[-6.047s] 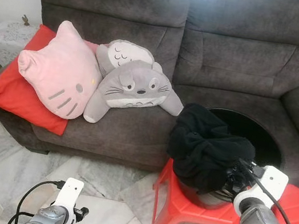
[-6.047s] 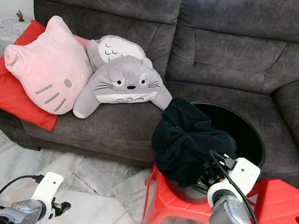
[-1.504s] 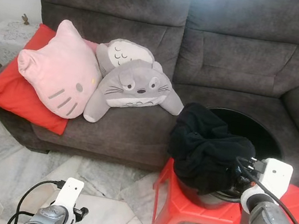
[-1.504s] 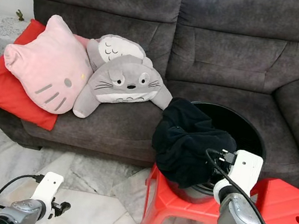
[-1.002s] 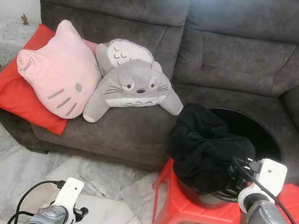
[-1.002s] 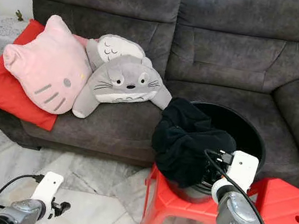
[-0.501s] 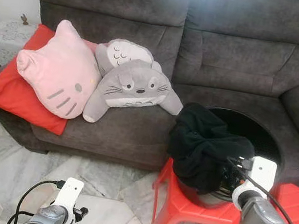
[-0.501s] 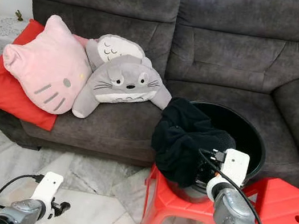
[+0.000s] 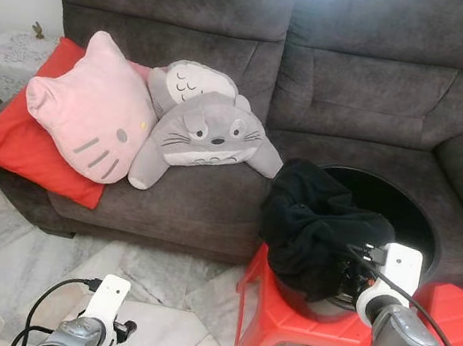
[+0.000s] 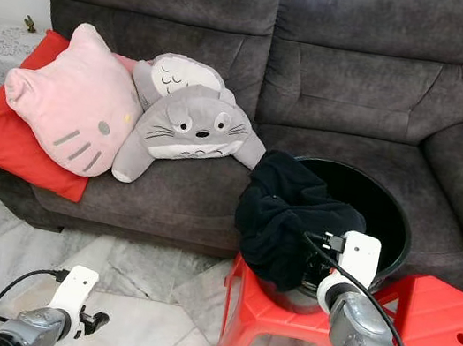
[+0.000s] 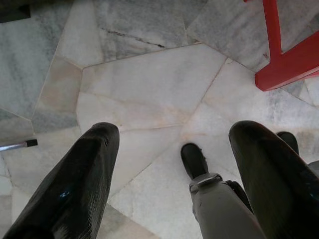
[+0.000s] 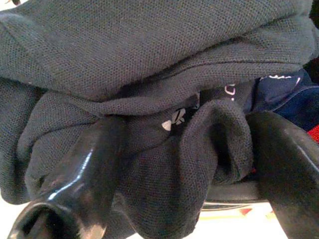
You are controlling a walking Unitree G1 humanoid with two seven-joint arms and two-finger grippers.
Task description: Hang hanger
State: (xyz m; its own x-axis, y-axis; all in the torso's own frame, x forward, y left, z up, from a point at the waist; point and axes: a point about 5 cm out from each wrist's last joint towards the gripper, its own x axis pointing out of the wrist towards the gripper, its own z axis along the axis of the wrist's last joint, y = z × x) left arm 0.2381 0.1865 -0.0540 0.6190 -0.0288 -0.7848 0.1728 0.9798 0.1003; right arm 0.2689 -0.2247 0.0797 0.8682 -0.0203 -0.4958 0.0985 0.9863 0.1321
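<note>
The right gripper (image 12: 184, 164) reaches into the dark garment (image 9: 316, 228) heaped over the near rim of the black bucket (image 10: 382, 209); the bucket stands on a red stool (image 9: 294, 327), with a second red stool (image 10: 446, 332) just to the gripper's right. In the right wrist view its two black fingers (image 12: 75, 184) stand spread, a bunched fold of the knit cloth lying between them; whether either finger presses the fold cannot be told. Beyond the fingers, deeper in the pile, a small white mark shows on the dark cloth and a scrap of white lettering on a navy piece (image 12: 289, 94), both too small to read; a sliver of red shows at the far edge. No hanger can be made out among the cloth.

The left gripper (image 11: 172, 164) hangs low over the marble floor (image 11: 144, 89), fingers spread and holding nothing; the robot's own foot (image 11: 194, 159) lies below between them, a red stool leg (image 11: 279, 50) ahead.

Behind the bucket, a grey sofa (image 9: 280, 47); well to the right gripper's left lie a pink cat-face cushion (image 9: 90, 108), a red cushion (image 9: 17, 144) under it, and two grey plush creatures (image 9: 207, 133) side by side; a lace-covered side table (image 9: 5, 57) stands past the sofa's arm.
</note>
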